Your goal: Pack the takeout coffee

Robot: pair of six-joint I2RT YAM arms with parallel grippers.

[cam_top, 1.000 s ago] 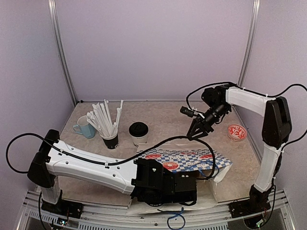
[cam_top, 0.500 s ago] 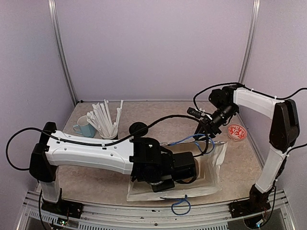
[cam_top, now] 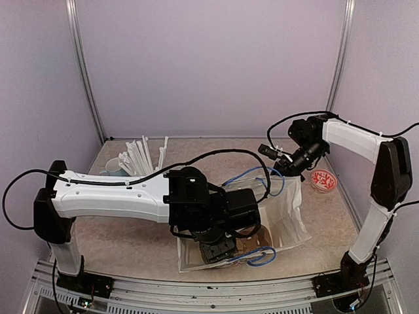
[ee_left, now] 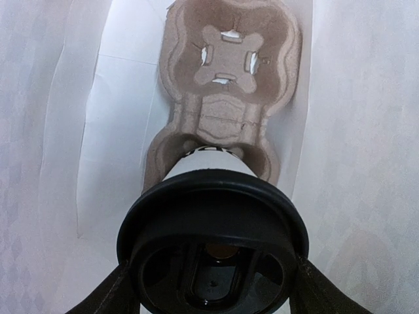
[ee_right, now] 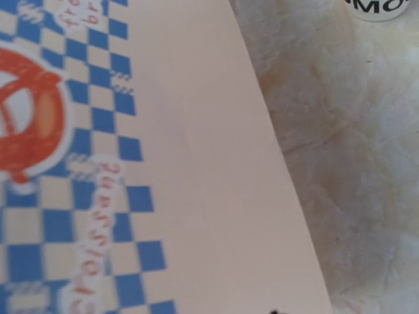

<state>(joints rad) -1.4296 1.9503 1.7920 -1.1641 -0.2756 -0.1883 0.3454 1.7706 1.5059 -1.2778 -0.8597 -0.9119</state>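
Observation:
One takeout coffee cup (ee_left: 209, 167), white with a black lid (ee_left: 213, 209), is inside the white paper bag (cam_top: 288, 219). Its base stands in the near pocket of a brown cardboard carrier (ee_left: 229, 59). My left gripper (ee_left: 214, 281) is shut on it, a finger on each side of the lid. In the top view the left wrist hides that cup. My right gripper (cam_top: 287, 171) holds the bag's upper rim, keeping the mouth lifted. The second cup shows only as a white base with black lettering (ee_right: 378, 6) on the table beyond the bag's checkered side (ee_right: 72, 163).
A black cup of white straws (cam_top: 141, 157) and a light-blue mug (cam_top: 112, 167) stand at the back left. A small red-patterned dish (cam_top: 323, 180) lies at the right. The bag's blue handles (cam_top: 252, 256) loop near the front and back edges.
The left gripper has turned and risen slightly with the cup. The right gripper has drawn the bag's rim back and right, so the mouth stands open.

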